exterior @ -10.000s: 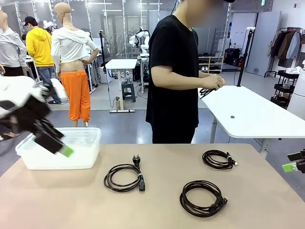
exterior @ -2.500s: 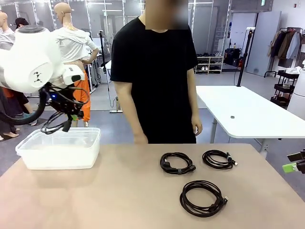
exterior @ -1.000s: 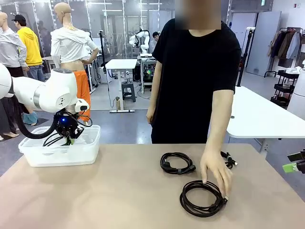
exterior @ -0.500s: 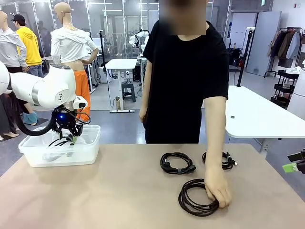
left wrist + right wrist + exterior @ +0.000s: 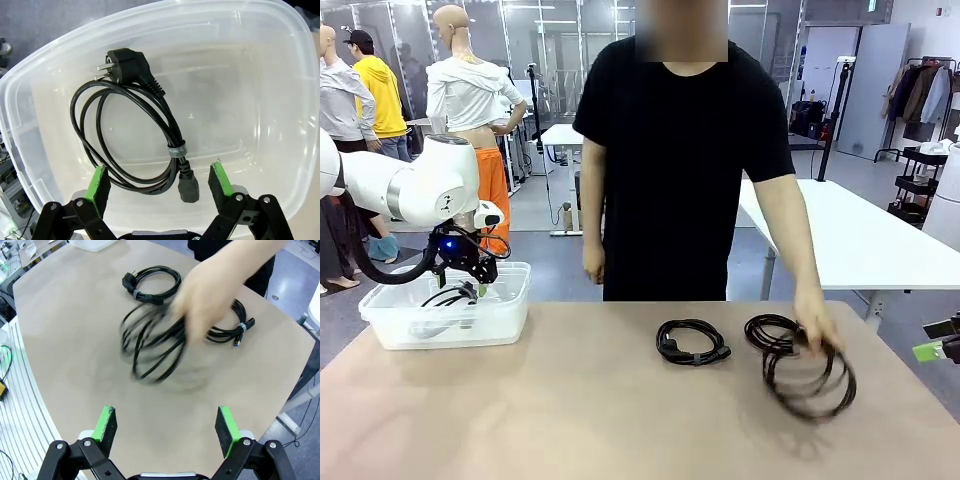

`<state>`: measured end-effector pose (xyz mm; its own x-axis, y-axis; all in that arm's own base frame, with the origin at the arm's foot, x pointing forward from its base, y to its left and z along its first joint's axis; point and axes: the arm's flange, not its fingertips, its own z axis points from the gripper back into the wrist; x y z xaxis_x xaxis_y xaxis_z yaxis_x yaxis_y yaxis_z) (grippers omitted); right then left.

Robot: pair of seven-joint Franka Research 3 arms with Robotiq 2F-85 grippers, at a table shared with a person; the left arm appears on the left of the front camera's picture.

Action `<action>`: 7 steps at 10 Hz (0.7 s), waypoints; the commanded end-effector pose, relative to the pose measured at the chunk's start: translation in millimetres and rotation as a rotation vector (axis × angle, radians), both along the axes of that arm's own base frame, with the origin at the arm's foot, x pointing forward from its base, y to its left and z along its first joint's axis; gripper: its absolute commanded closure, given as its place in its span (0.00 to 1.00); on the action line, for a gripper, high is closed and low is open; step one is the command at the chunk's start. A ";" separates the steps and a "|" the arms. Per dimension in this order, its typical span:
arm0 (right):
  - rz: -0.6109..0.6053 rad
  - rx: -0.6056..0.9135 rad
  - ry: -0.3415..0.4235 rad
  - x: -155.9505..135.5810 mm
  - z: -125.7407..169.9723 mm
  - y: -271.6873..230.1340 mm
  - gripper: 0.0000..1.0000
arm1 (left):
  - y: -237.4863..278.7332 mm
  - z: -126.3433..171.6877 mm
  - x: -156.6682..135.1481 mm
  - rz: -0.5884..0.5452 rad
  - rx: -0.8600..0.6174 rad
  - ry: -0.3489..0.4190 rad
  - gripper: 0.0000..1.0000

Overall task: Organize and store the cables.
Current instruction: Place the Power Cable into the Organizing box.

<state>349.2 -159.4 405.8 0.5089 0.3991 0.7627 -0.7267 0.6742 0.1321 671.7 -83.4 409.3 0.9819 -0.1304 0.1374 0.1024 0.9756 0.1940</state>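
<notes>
Left fingers open above coiled cable in bin; right fingers open, empty; person's hand holds blurred coil, desk right.

You are looking at the left arm, which is showing as smooth, rounded white shells with a small dark mark printed on the large joint. A thick black hose is curling beneath it. Thinner black wires are bunching at the wrist, and a small blue light is glowing there. The left fingers are showing bright green pads on black, angular links, with round pins sitting at the knuckles. The right fingers are looking the same: black links, round pins, green pads. The person across the desk is wearing a plain black T-shirt with short sleeves.
</notes>
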 end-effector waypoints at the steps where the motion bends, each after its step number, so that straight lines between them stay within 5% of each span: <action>1: -0.014 0.017 0.006 1.2 2.2 0.7 0.00 | -0.3 -0.8 0.1 -0.003 0.004 0.001 0.00; 7: -0.014 0.017 0.006 1.2 2.2 0.7 0.00 | -0.3 -0.8 0.1 -0.003 0.004 0.001 0.00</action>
